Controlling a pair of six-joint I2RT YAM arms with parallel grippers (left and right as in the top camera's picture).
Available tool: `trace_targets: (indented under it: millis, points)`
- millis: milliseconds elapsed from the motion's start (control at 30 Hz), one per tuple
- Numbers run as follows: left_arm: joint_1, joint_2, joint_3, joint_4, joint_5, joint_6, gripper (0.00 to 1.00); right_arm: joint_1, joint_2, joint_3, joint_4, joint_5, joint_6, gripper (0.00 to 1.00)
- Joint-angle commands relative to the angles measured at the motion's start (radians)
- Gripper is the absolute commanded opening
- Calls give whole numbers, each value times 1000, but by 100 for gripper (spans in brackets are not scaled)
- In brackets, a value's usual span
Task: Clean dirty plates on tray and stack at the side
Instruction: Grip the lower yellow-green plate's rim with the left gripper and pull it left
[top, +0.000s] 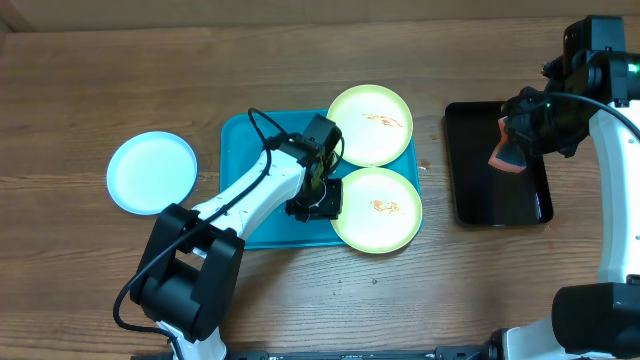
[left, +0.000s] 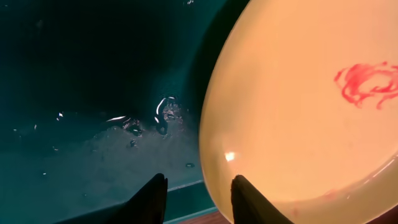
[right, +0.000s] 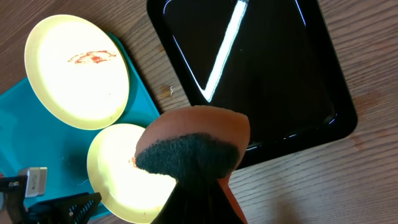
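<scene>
The large turquoise-blue rectangular plastic tray (top: 255, 215) lies in the middle of the wooden tabletop (top: 90, 90); two of the round shallow plates sit at its right end, both reaching past its rim. The far pale yellow-green plate (top: 370, 124) covers the tray's far right corner and bears a thin red-orange smear near its middle; the near pale yellow-green plate (top: 377, 209) lies just beside it, mostly over the tray and only slightly over the tabletop, with a small red-orange smear of its own. The pale light blue plate (top: 152, 172) rests flat on the tabletop to the left of the tray, apart from it; no smear shows on it.

The left hand (left: 196, 186) is low over the tray at the left edge of the near plate; its dark fingers (left: 152, 199) stand apart astride that rim, one over the wet, glinting tray floor and the other over the plate's inner face; a strip of tray shows between the outer finger and the rim, so the hand is parted and not pinching the plate.

The right hand (top: 520, 130) is pressed together on an orange sponge with a dark scouring face (right: 193, 146), pinching it from behind; in the overhead view the sponge hangs over the middle of the narrow black rectangular tray (top: 520, 205), which sits on the tabletop well to the right of the plates.
</scene>
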Motion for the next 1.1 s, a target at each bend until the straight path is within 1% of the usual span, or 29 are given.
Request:
trace_targets:
  millis: [0,133,233,300,400,433,633,733,800,933,1067]
  points:
    - [1,13,-5,10,1,-27,29,-2,-18,-1,4,10,-4,4]
    - [1,53,-6,16,10,-32,24,-2,-18,-1,3,18,-5,4]
    - [12,95,-6,18,66,-28,21,-2,-18,-1,0,24,-7,4]
    - [30,104,-6,17,89,-28,17,-2,-18,-2,0,26,-7,4]
    - [56,106,-6,16,107,-29,5,-2,-18,-2,0,25,-7,4]
    - [62,106,-6,15,112,-29,4,-2,-18,-2,0,25,-7,4]
    - [68,105,2,0,113,-28,4,-2,-18,-3,6,24,-7,4]
    - [77,98,29,-23,111,8,4,-2,-18,-3,14,7,-7,4]
    - [87,89,51,-53,77,48,4,-2,-18,-3,21,-12,-8,4]
    - [115,69,102,-135,-129,72,4,8,-18,-3,36,-76,-42,4]
    - [150,66,129,-147,-287,164,4,63,-15,-4,59,-108,-53,4]
